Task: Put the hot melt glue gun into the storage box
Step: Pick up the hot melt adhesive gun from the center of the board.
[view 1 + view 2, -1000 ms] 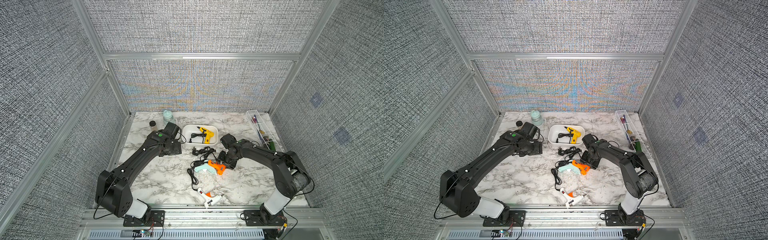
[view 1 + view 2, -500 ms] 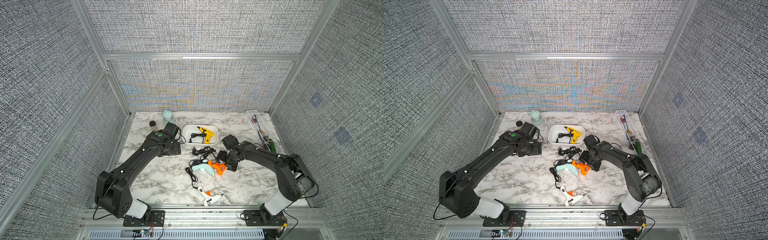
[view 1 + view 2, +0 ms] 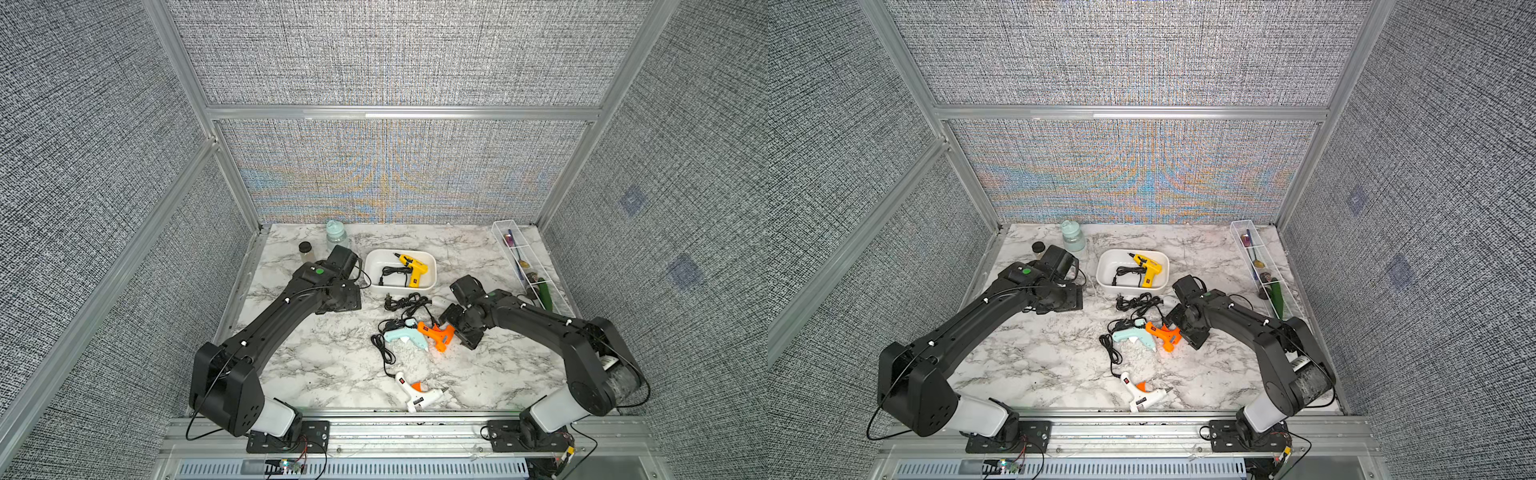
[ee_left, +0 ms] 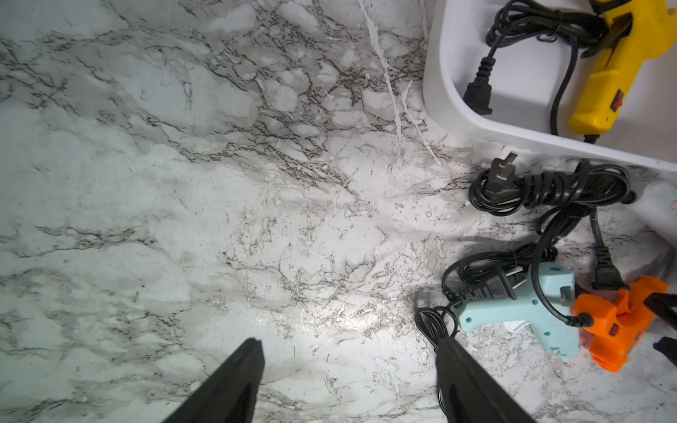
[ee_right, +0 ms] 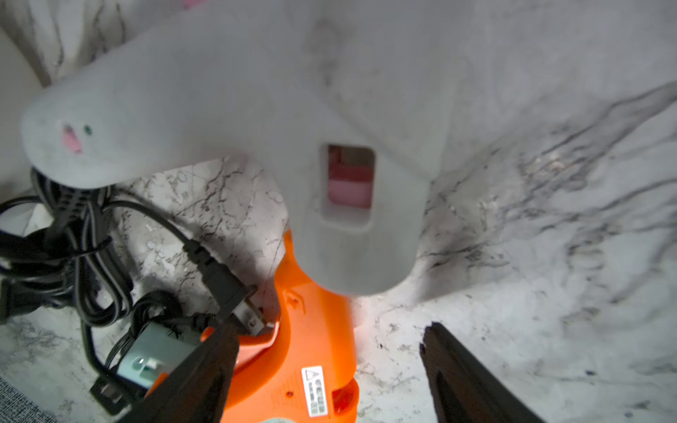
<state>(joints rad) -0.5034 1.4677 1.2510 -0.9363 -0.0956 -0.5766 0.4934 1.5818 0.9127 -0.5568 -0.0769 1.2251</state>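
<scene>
The right tool [image 5: 328,329] hangs low over the middle of the marble-patterned counter [image 3: 316,365], jaws spread wide and gripping nothing; under it the orange plastic glue gun [image 3: 436,334] lies flat on its side. One finger [image 5: 198,373] crosses the gun's edge beside a black plug, and whether it touches I cannot tell; the other finger stands clear, with bare counter between.

A pale blue plastic glue gun [image 3: 403,336] lies just left of the orange one; a blurred pale grey glue gun [image 5: 256,110] shows just beyond it in the right wrist view. Coiled black power cords [image 3: 405,301] lie between these guns and the white opaque rounded-rectangular plastic storage box [image 3: 399,291], which sits at the far middle. Inside the box a yellow plastic glue gun [image 3: 413,268] lies flat with its own cord.

A white glue gun with an orange trigger [image 3: 417,395] lies near the front edge, well apart. The left tool [image 4: 350,342] is wide open and empty over bare counter, left of the box.
</scene>
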